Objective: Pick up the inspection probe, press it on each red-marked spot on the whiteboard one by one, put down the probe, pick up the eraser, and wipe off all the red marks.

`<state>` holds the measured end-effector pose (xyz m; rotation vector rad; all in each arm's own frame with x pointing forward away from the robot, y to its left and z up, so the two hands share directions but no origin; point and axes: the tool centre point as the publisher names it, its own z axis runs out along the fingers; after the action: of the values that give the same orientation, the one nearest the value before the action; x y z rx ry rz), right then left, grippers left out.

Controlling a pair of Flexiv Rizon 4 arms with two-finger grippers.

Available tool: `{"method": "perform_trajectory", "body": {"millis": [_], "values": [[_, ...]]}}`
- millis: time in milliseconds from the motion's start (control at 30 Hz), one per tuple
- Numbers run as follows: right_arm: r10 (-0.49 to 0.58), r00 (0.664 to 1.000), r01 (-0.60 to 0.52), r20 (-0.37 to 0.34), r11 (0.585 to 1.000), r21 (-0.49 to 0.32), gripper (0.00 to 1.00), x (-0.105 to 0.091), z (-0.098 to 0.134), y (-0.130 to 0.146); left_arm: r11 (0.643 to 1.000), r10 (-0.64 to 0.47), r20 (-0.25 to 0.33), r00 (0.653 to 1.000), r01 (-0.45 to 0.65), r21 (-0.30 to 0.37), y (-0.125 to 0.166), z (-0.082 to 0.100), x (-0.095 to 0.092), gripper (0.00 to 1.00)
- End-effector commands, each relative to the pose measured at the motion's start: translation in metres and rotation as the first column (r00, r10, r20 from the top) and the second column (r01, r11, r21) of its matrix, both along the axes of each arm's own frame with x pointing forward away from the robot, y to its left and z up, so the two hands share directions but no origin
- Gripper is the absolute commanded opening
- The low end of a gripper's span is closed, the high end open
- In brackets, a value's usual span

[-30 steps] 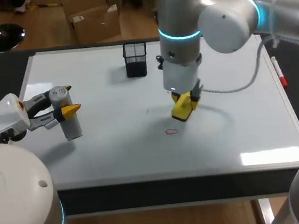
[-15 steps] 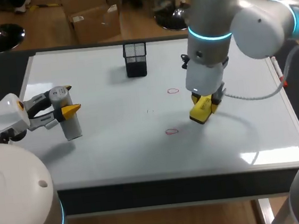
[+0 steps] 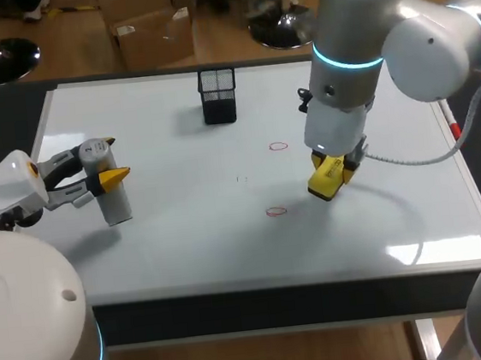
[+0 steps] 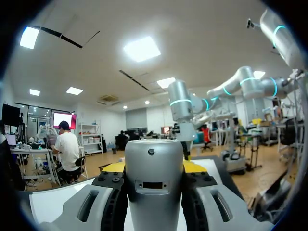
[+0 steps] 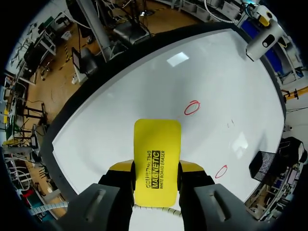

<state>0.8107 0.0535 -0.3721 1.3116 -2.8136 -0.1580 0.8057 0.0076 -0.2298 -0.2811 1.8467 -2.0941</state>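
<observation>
Right gripper (image 5: 156,169) clamped on yellow eraser (image 5: 157,139), which juts out past its fingertips; a red mark (image 5: 192,108) lies ahead on the whiteboard (image 5: 144,86). Left gripper (image 4: 155,166) closed around probe (image 4: 154,197), seated between both fingers.

whiteboard (image 3: 186,237) | black mesh holder (image 3: 217,96) | far red mark (image 3: 278,147) | near red mark (image 3: 276,211) | marker (image 3: 454,127) at right edge

1 whiteboard (image 3: 187,246): smooth, glossy white, mirrors the ceiling lights.
1 eraser (image 5: 157,156): smooth yellow plastic with a slight sheen.
1 probe (image 4: 154,178): satin silver-grey casing; metal or plastic cannot be told.
1 pen holder (image 3: 217,96): matt black wire mesh.
1 right arm (image 3: 432,39): glossy pale-grey shell.
</observation>
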Motion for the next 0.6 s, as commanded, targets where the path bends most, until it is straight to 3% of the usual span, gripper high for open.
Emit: {"method": "perform_trajectory", "body": {"millis": [33, 300, 600], "values": [[-0.017, 1.000, 0.017, -0.006, 1.000, -0.024, 0.00, 0.003, -0.001, -0.012, 1.000, 0.001, 0.000, 1.000, -0.001, 0.001, 0.000, 0.002, 0.000, 0.00], [-0.156, 0.988, 0.156, 0.004, 0.986, -0.051, 0.00, 0.006, 0.003, -0.071, 1.000, 0.001, 0.000, 1.000, -0.001, 0.001, 0.000, 0.002, 0.000, 0.00], [-0.307, 0.952, 0.307, 0.000, 0.950, -0.055, 0.00, 0.001, 0.004, -0.136, 1.000, 0.001, 0.000, 1.000, -0.001, 0.001, 0.000, 0.002, 0.000, 0.00]]}}
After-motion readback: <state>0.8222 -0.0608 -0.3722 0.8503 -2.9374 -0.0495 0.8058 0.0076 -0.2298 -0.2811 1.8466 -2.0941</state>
